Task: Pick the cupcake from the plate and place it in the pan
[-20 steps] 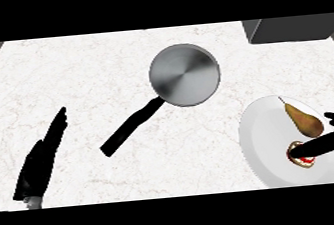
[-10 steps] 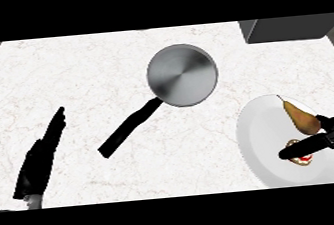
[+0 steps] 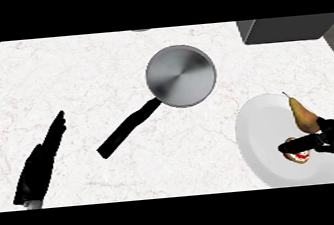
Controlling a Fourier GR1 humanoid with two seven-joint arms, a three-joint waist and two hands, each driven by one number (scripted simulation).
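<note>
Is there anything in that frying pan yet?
No, it is empty. The pan shows only bare grey metal, and the cupcake is on the plate, under the right hand.

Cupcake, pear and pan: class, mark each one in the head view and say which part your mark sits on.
cupcake [image 3: 301, 157]: head view, on its white and red top, below the fingers.
pear [image 3: 302, 115]: head view, on its wide brown body.
pan [image 3: 181, 76]: head view, on the middle of its grey base.

The right hand [image 3: 328, 139] hides most of the cupcake [image 3: 301, 156] and is itself cut by the right edge.
</note>
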